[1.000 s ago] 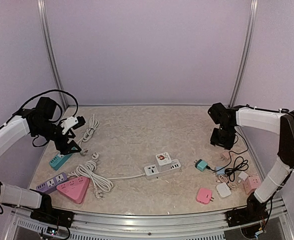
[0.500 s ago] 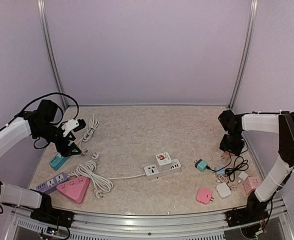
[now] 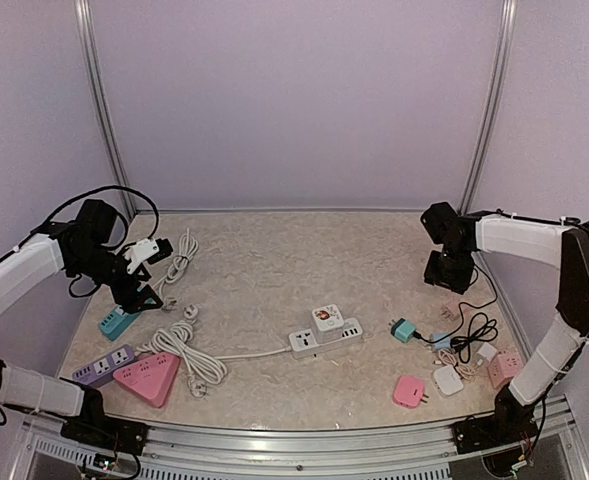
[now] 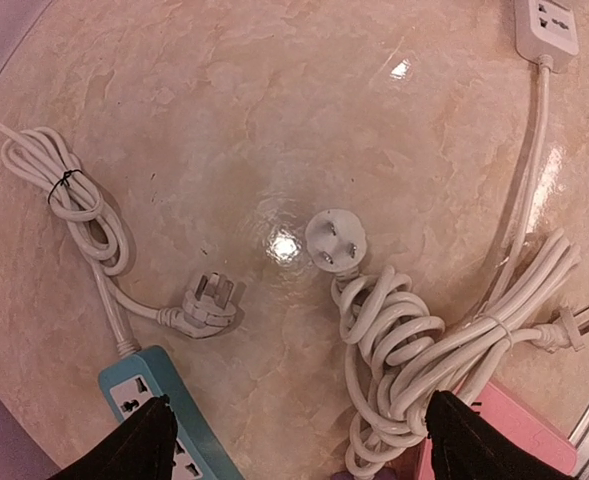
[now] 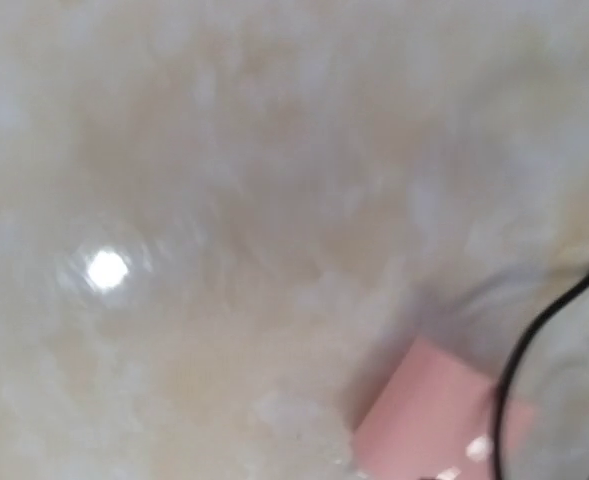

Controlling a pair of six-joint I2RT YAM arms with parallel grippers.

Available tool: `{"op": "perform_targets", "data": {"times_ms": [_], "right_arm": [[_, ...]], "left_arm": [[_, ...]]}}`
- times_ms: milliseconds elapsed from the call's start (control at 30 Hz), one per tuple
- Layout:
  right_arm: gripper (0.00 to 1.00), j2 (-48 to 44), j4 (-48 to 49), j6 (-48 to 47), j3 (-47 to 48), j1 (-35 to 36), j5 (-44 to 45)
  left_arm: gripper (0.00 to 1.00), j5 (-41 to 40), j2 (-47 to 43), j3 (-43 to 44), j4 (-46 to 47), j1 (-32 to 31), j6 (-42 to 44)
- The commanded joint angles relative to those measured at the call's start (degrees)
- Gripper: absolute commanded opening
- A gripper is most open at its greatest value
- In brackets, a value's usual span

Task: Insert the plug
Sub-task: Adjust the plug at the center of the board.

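We see left gripper (image 4: 304, 445) jaws wide apart, empty; white round three-pin plug (image 4: 332, 240) lies pins-up on beige marble table (image 4: 274, 100) just ahead of it, white coiled cable (image 4: 404, 350) by one fingertip. We can't tell for right gripper (image 3: 447, 275), view blurred.

A beige marbled tabletop (image 4: 274, 120) lies beneath my left gripper (image 4: 304, 445), with a lamp's glare (image 4: 282, 247) shining on it just ahead. Beyond rise plain lilac walls (image 3: 294, 100) and two metal corner posts (image 3: 99, 110).
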Motion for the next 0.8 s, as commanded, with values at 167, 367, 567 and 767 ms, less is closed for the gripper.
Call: {"op": "perform_targets", "data": {"times_ms": [167,367,567,767], "right_arm": [[0.47,-1.75,9.16,3.92,-10.38,-5.05,-8.69],[0.47,-1.46,8.07,2.33,-12.01,-8.55,-8.75],[0.55,-1.07,5.05,1.80,-10.86,-9.47,-5.52],[0.64,0.63,5.80,2.03,-11.67,-9.46,-5.80]], "left_arm": [[0.84,-0.31,-1.18,-0.89,0.63,0.50,-0.41],[0.84,-0.76,-1.26,-0.96,0.68,0.56,-0.41],[0.84,-0.89,-1.44,-0.97,0.59,0.58,-0.32],[0.84,-0.92,-1.27,-0.87,0.55,0.58,-0.32]]}}
